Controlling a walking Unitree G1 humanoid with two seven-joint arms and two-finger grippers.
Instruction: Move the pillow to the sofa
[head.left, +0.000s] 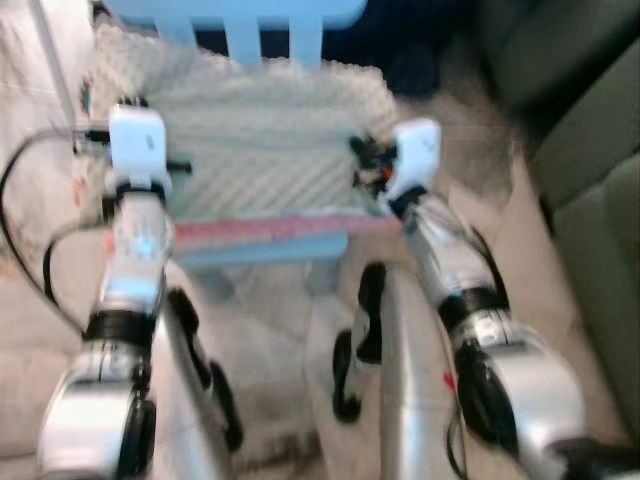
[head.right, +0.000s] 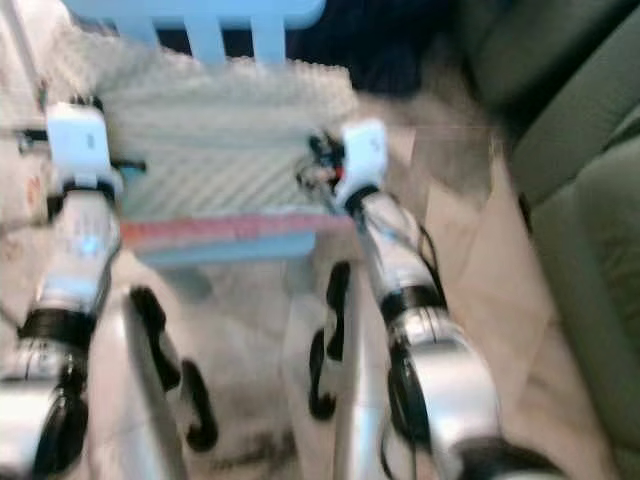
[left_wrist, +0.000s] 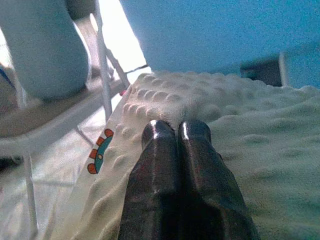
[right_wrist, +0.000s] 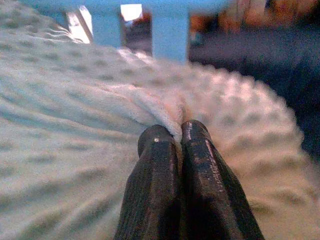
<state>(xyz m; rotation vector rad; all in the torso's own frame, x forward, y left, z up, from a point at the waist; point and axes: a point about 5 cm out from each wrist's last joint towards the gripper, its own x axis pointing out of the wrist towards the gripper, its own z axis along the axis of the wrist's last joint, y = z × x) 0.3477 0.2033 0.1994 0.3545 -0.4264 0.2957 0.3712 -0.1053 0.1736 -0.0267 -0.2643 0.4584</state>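
Now | pillow (head.left: 265, 150) on blue chair (head.left: 260, 25) | left tool (left_wrist: 176, 131), right tool (right_wrist: 172, 134) pinch its sides | green sofa (head.left: 590, 180) right | pale floor (head.left: 280, 330)

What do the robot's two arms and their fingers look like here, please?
Both arms are shiny silver segments with black joints. The left arm ends in a white boxy wrist housing, with a black cable looping beside it. The right arm has a similar white housing with small red and black parts. The fingers are long, black and glossy, with rounded tips.
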